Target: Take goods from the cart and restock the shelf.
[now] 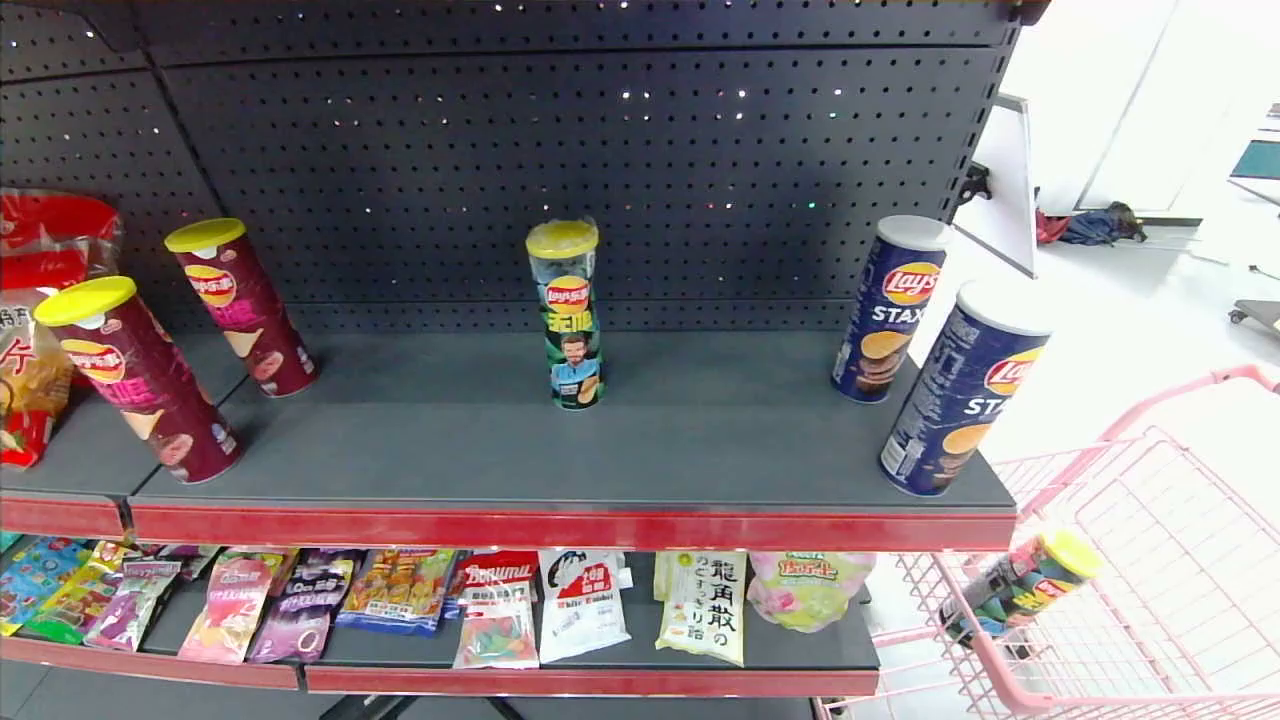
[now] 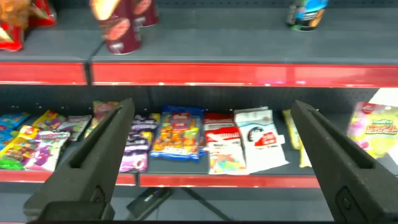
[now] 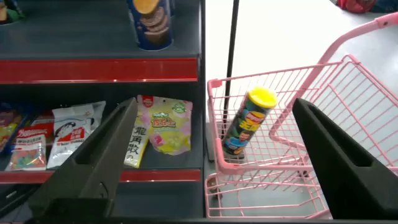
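A pink wire cart (image 1: 1150, 560) stands to the right of the dark shelf (image 1: 600, 450). One can with a yellow lid (image 1: 1020, 585) leans inside the cart against its near wall. My right gripper (image 3: 214, 102) is open and empty, facing the cart (image 3: 348, 99) and that can (image 3: 249, 121) from a distance. On the shelf stand a green can with a yellow lid (image 1: 568, 315) in the middle, two maroon cans (image 1: 140, 380) at the left and two blue cans (image 1: 960, 390) at the right. My left gripper (image 2: 211, 104) is open and empty, held in front of the lower shelf.
The lower shelf (image 1: 590, 680) holds a row of several snack bags (image 1: 500, 600). Red snack bags (image 1: 40, 300) sit at the upper shelf's far left. A white board (image 1: 1010, 180) stands beyond the shelf's right end. Bare floor lies behind the cart.
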Available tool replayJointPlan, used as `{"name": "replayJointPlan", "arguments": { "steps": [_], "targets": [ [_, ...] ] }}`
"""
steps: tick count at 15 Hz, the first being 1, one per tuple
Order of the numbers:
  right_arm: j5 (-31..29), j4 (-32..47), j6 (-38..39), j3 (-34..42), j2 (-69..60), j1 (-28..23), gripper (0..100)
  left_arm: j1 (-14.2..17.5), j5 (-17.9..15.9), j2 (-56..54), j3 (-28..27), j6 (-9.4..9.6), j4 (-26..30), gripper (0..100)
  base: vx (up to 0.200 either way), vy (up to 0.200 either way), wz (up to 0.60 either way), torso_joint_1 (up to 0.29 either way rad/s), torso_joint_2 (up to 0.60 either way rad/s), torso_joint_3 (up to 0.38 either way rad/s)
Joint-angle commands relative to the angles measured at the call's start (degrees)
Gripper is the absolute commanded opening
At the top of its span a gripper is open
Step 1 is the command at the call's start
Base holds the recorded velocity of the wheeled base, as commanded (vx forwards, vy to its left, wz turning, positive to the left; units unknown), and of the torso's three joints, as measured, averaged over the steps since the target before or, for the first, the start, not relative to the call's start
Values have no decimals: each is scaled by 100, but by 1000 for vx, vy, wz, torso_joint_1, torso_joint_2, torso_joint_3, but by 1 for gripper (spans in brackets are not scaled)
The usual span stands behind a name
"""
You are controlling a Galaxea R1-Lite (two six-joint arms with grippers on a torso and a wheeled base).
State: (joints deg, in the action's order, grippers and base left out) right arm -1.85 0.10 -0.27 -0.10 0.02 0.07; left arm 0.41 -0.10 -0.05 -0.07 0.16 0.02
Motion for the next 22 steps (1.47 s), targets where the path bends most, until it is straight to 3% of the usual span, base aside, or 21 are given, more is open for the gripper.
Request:
{"name": "replayJointPlan", "arguments": {
  "steps": [1, 10, 16, 22],
  "targets": [
    [1, -1, 0, 1, -2, 1, 100, 2, 1, 5, -1, -7, -2, 100, 0, -200, 0, -2, 7, 2],
    [-8, -1, 0, 1, -2, 1, 100, 2, 1, 5, -1, -7, -2, 100, 0, -200, 0, 2, 4, 3],
    [-8, -1, -8, 1, -2, 1, 100, 2, 1, 5, -1, -7, -2, 100, 0, 0, 0, 0, 0, 0],
    [-17, -1, 0, 1, -2, 1, 100, 2, 1, 5, -1, -7, -2, 100, 0, 0, -600, 3, 2, 4]
  ]
}}
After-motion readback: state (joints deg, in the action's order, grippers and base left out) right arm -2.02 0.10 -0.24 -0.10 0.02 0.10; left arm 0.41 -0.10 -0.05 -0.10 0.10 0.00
